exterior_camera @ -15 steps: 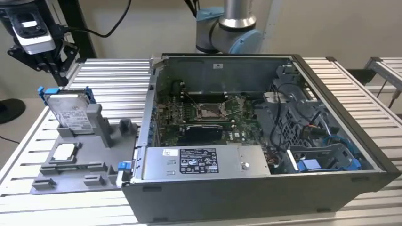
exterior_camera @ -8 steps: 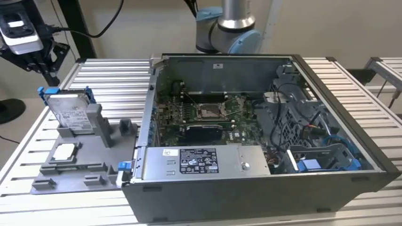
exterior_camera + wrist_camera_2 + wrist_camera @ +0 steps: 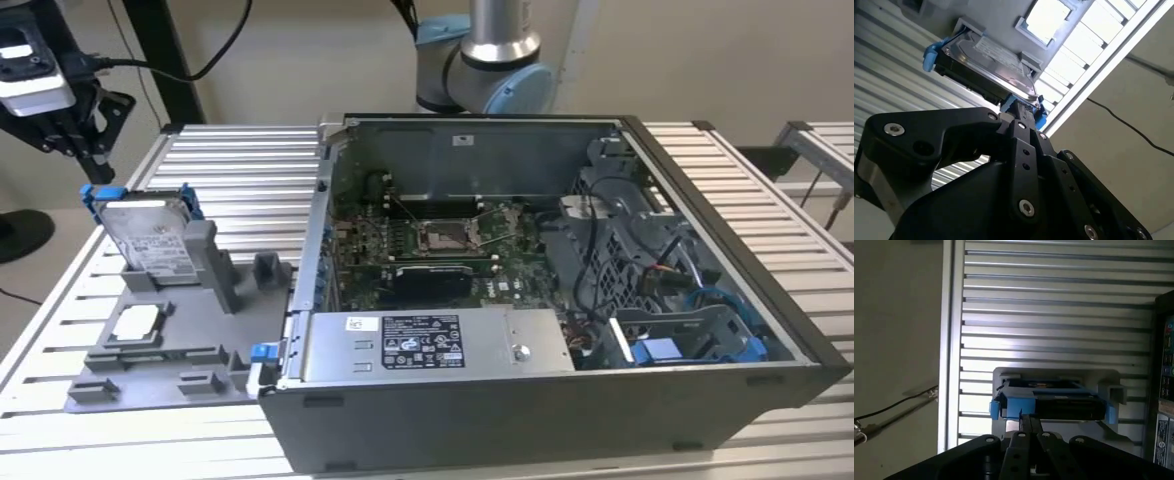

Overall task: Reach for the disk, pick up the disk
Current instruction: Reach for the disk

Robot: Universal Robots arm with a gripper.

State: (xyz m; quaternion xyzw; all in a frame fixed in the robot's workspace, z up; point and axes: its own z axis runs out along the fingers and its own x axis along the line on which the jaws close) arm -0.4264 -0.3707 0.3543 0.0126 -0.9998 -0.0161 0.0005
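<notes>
Silver with a blue frame, the disk (image 3: 150, 235) stands on edge in its grey holder (image 3: 200, 330) at the exterior view's left, my pincer (image 3: 91, 165) narrow and empty just above it, so the grasp is not yet made.

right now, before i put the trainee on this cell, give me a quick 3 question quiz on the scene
1. True or false: the disk has been lifted clear of its grey fixture.
2. The frame along the disk's edges is: A red, B blue, C green.
3. Which object is the gripper nearest to?
Key: 1 false, it stands on edge in the fixture; 2 B; 3 the disk.
</notes>
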